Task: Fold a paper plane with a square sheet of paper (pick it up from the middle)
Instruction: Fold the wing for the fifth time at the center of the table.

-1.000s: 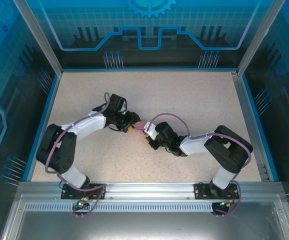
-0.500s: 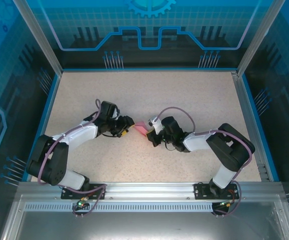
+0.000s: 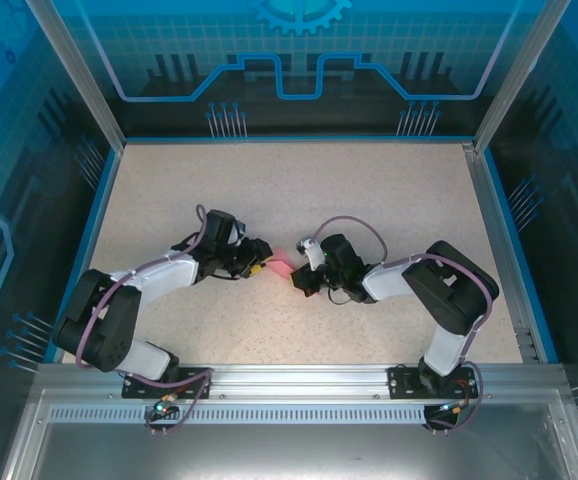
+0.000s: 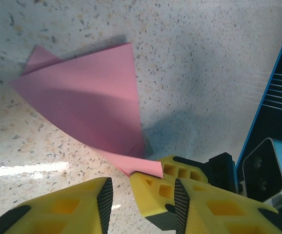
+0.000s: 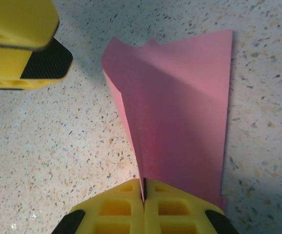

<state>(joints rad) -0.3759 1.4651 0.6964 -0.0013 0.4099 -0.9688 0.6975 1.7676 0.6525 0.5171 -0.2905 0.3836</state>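
The square sheet of paper is folded into a pink pointed paper plane (image 3: 281, 262), which lies low over the table between the two arms. It spreads as a wide triangle (image 4: 90, 105) in the left wrist view. In the right wrist view it shows a centre crease (image 5: 180, 107). My right gripper (image 5: 144, 192) is shut on the narrow end at the crease. My left gripper (image 4: 141, 202) is open, and its jaws stand on either side of the right gripper's yellow fingertip (image 4: 153, 192) where the paper's corner rests. From above, the left gripper (image 3: 262, 264) and right gripper (image 3: 299, 273) almost meet.
The speckled table (image 3: 299, 190) is walled by a blue rim (image 3: 97, 235) and metal posts. One finger of the left gripper (image 5: 31, 53) sits close to the paper's wide end in the right wrist view. The left arm's black body (image 4: 263, 170) is close behind.
The left arm has dropped lower and stretched out, and its jaws have narrowed a little. The right gripper kept its hold, and more of the pink paper shows between the grippers.
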